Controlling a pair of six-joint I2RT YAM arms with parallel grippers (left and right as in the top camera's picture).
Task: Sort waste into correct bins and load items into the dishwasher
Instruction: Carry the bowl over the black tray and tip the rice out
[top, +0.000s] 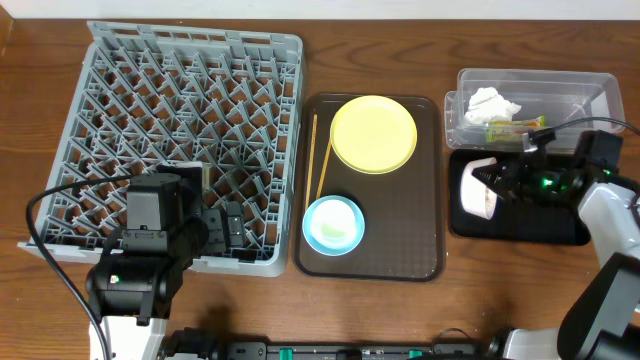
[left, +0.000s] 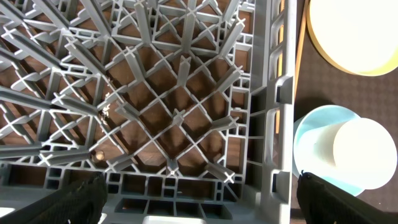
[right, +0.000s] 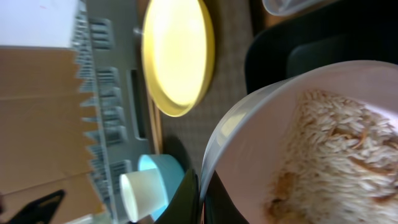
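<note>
My right gripper (top: 500, 180) is shut on the rim of the cream-white bowl (top: 480, 188), holding it tipped on its side over the black tray (top: 530, 225). The right wrist view shows the fingers (right: 200, 193) pinching the rim and rice scraps (right: 342, 155) inside the bowl (right: 261, 143). The clear tub (top: 590, 85) holds the white tissue (top: 493, 103) and the green-and-yellow wrapper (top: 515, 128). The yellow plate (top: 373, 133), chopsticks (top: 313, 155) and light blue bowl (top: 333, 225) with the white cup (left: 364, 152) in it lie on the brown tray. My left gripper (top: 225, 225) is open over the grey rack's (top: 180, 130) front right corner.
The brown serving tray (top: 420, 240) lies between the rack and the two bins. The rack holds no dishes. The clear tub stands just behind the black tray at the table's right edge.
</note>
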